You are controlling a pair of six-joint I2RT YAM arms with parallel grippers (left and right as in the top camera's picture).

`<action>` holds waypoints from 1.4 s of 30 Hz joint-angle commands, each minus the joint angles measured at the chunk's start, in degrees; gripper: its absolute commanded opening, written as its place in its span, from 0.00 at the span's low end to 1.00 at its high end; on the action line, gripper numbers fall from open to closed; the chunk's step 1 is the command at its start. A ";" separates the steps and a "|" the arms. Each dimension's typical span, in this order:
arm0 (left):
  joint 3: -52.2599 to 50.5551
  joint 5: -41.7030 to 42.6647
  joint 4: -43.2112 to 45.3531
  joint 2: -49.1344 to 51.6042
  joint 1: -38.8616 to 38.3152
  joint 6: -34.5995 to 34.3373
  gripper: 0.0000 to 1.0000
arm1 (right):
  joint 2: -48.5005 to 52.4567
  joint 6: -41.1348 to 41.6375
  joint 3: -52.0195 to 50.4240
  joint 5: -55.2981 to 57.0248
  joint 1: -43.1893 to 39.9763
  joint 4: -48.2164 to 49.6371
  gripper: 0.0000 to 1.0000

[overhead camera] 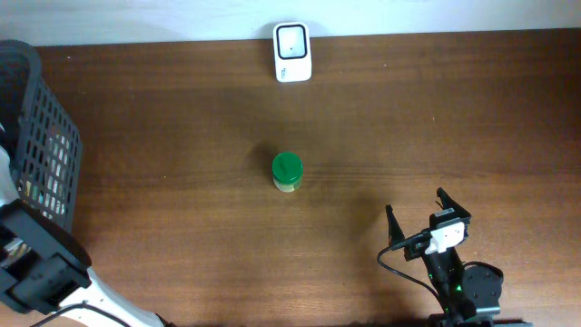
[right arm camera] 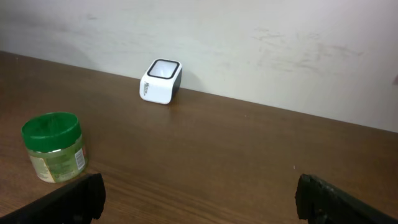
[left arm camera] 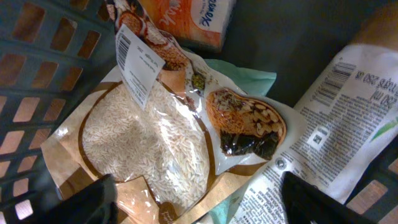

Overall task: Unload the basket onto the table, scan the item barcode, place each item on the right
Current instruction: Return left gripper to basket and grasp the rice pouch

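Note:
My left gripper (left arm camera: 196, 186) is down inside the dark plastic basket (overhead camera: 41, 136). Its jaws stand wide apart over a clear bag of rice (left arm camera: 149, 137) that carries a white barcode label (left arm camera: 138, 62). The fingertips (left arm camera: 93, 196) are on either side of the bag's lower end, and I cannot tell whether they touch it. The white scanner (overhead camera: 292, 52) stands at the table's far edge and also shows in the right wrist view as the scanner (right arm camera: 161, 81). My right gripper (overhead camera: 416, 202) rests open and empty near the front right.
A green-lidded jar (overhead camera: 287, 172) stands upright mid-table, and in the right wrist view the jar (right arm camera: 53, 146) is left of the right fingers. In the basket, an orange packet (left arm camera: 199, 18) and a white printed pack (left arm camera: 336, 124) lie against the rice bag.

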 commanded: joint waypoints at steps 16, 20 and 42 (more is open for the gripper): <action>4.24 7.76 -0.94 3.78 3.21 1.20 0.70 | -0.28 -0.13 -0.31 0.09 0.26 -0.24 0.98; 4.63 7.74 -1.88 3.26 3.21 4.31 0.72 | -0.28 -0.13 -0.31 0.09 0.26 -0.26 0.98; -5.22 6.36 5.25 3.65 4.22 8.83 0.48 | -0.28 -0.13 -0.31 0.09 0.26 -0.26 0.98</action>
